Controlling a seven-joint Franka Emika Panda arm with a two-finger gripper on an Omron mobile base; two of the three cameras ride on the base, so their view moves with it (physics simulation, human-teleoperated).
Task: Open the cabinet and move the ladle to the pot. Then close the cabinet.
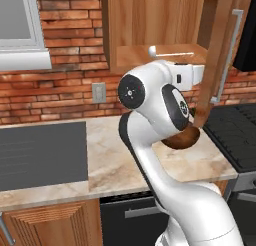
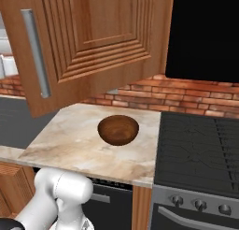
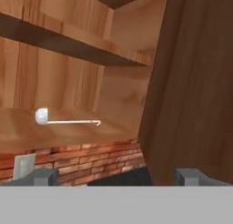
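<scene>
The cabinet (image 1: 165, 25) at the top of the left base view stands open, its door (image 2: 98, 37) swung out across the upper left of the right base view, but only partway, so pushing it wider is still the step in hand. The ladle (image 3: 63, 119) lies flat on the cabinet's bottom shelf, left of centre in the hand view, cup to the left. The gripper (image 3: 116, 175) sits at the bottom of that view, fingers wide apart and holding nothing. Next it probably must move right against the inside of the door, to push it further open. The wooden bowl (image 2: 118, 129) rests on the counter (image 2: 70, 135).
</scene>
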